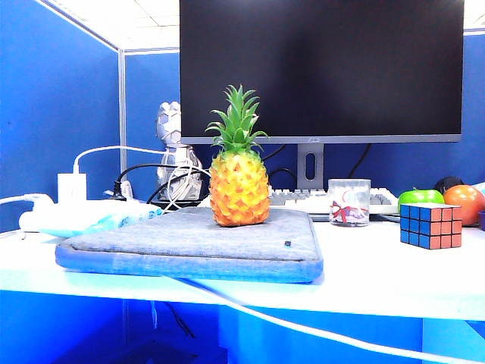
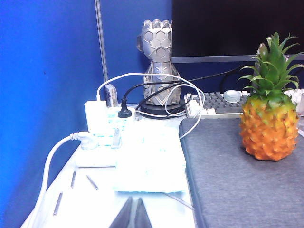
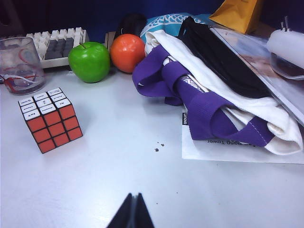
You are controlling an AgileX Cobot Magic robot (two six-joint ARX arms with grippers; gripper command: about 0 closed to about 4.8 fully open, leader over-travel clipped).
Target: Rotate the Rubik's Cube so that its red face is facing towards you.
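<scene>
The Rubik's Cube (image 1: 430, 225) stands on the white desk at the far right, turned corner-on. Its blue side faces front-left and its red face (image 1: 444, 227) faces front-right. In the right wrist view the Rubik's Cube (image 3: 50, 118) shows a white top and the red face (image 3: 54, 129). My right gripper (image 3: 134, 195) is shut and empty above bare desk, well apart from the cube. My left gripper (image 2: 134, 200) is also shut and empty, over the white desk beside the grey pad (image 2: 247, 190). Neither gripper shows in the exterior view.
A pineapple (image 1: 239, 174) stands on the grey pad (image 1: 189, 246). A glass cup (image 1: 349, 202), green apple (image 3: 89, 61) and orange (image 3: 127, 52) sit behind the cube. Purple and white cloth (image 3: 209, 90) is piled to its right. A power strip (image 2: 102, 137), cables and silver statue (image 2: 159, 61) are at the left.
</scene>
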